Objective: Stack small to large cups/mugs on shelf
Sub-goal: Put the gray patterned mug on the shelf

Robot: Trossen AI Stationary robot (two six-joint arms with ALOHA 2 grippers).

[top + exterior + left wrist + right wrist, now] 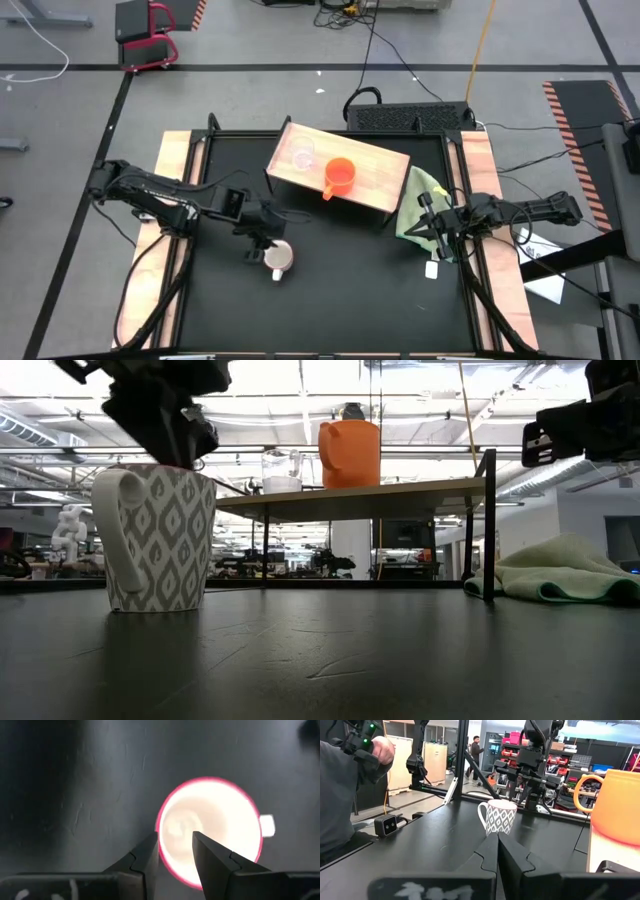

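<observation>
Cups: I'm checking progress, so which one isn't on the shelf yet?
The white patterned mug: it stands on the black table under the left gripper, while the clear cup and orange mug sit on the shelf.

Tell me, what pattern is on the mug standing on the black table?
White mug with a dark grey teardrop-diamond pattern; the low view shows it best.

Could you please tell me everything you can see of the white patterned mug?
The white mug stands upright on the black table, in front of the shelf and not on it. It looks ceramic, with a grey drop-shaped pattern outside, a plain white inside that looks empty, and a thick white loop handle. The left end effector sits directly above it, one finger inside the rim and one outside; contact is unclear.
</observation>
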